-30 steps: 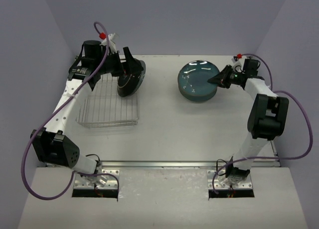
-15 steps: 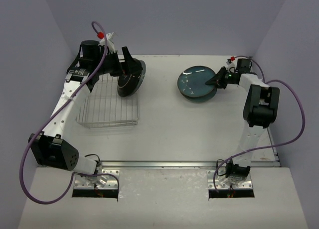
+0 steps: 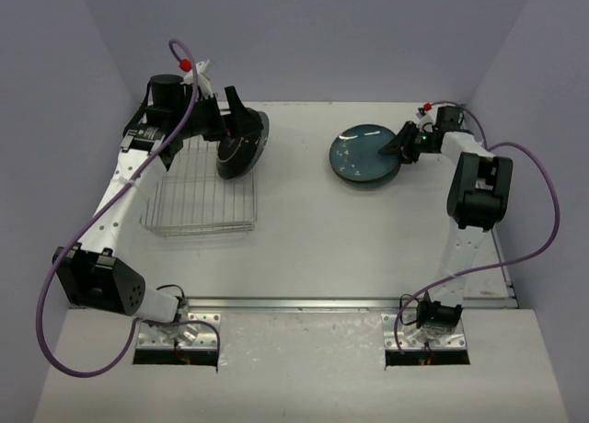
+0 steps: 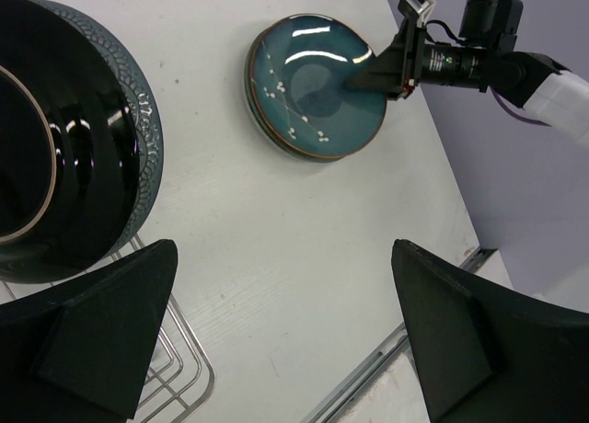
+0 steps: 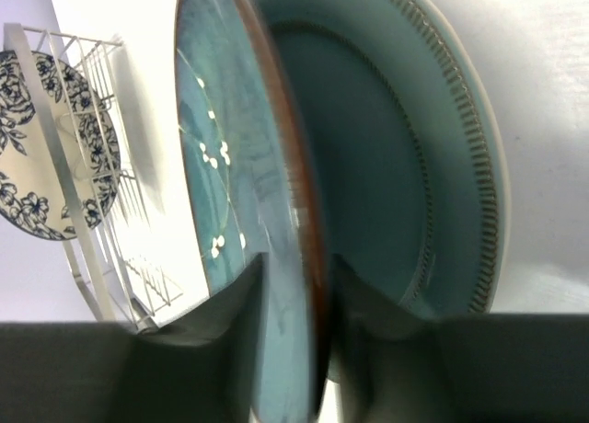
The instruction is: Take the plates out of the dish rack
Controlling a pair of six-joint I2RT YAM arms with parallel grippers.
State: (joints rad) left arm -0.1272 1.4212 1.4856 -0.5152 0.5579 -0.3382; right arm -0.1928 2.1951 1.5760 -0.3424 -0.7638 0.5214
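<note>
"Since you're nearer that side, what has the right gripper [image 3: 402, 145] got?"

"Its fingers [image 5: 221, 336] are opening around the rim of the speckled teal plate [image 3: 359, 153], one above and one below. The plate sits over on the far right of the table [image 3: 322, 248], well apart from the dish rack [image 3: 198, 202]."

"Is it lying flat?"

"Not quite. From the right wrist camera it's angled, with the edge between the fingers raised off a lighter teal plate [image 5: 433, 165] with a ridged border underneath. Whether the far edge touches that one, I cannot tell."

"And the left gripper [image 4: 282, 248]?"

"Spread wide, nothing between its fingers [image 4: 101, 340]. It hangs at the far right corner of the rack, just beside the plates there, not touching them as far as I can see."

"Which plates are left in the rack?"

"A dark glossy plate [image 4: 46, 156] stands on edge, and right behind it a grey-blue plate [image 4: 143, 138] with an embossed rim. They lean close together, faces toward the right side of the table. The right wrist camera also catches a white plate with dark flowers [image 5: 46, 156] behind the rack's wires, though I can't place it among the others."

"The rest of the rack?"

"From above I only see bare wire bars on the near side of those plates."
</note>
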